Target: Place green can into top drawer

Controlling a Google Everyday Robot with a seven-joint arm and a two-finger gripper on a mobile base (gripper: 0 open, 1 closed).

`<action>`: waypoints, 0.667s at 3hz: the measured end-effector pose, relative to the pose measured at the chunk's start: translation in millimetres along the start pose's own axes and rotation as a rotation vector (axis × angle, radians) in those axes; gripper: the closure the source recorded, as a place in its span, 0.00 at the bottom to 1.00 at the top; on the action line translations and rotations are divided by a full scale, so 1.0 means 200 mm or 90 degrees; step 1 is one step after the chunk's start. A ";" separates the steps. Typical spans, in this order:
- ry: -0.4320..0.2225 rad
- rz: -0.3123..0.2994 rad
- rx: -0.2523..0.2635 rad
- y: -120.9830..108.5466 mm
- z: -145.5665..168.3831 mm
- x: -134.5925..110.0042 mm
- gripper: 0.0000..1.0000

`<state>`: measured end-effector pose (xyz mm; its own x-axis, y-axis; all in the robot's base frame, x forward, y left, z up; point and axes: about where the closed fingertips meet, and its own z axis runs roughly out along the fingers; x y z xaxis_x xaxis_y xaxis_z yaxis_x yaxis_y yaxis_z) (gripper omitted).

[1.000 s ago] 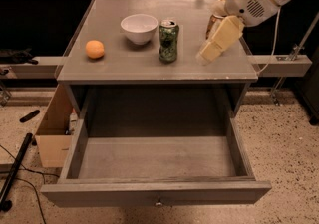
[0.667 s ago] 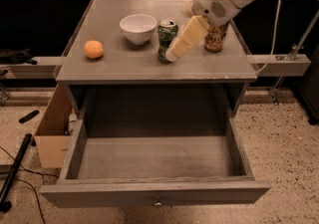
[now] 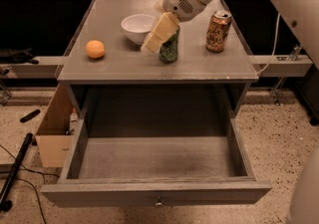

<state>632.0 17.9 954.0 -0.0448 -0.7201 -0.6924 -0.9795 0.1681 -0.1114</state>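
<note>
The green can (image 3: 170, 52) stands upright on the grey tabletop (image 3: 124, 66), just right of centre near the front. My gripper (image 3: 157, 37) comes down from the upper right and is right at the can's top and left side, hiding its upper part. The top drawer (image 3: 149, 191) is pulled fully out below the tabletop. Its inside is bare and its small round knob (image 3: 158, 202) shows on the front panel.
A white bowl (image 3: 137, 26) sits just behind and to the left of the green can. An orange (image 3: 95, 49) lies at the left, and an orange-gold can (image 3: 218, 31) stands at the right. A cardboard box (image 3: 52, 136) and a black rod (image 3: 15, 166) are on the floor at the left.
My arm has swung left from the table's right side to the green can. The orange-gold can, hidden behind the gripper before, now shows.
</note>
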 end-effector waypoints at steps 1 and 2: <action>0.014 -0.027 0.026 -0.18 -0.02 0.06 0.00; 0.022 -0.040 0.049 -0.29 -0.07 0.11 0.00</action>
<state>685.4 -17.4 956.2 0.0085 -0.7532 -0.6577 -0.9626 0.1721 -0.2095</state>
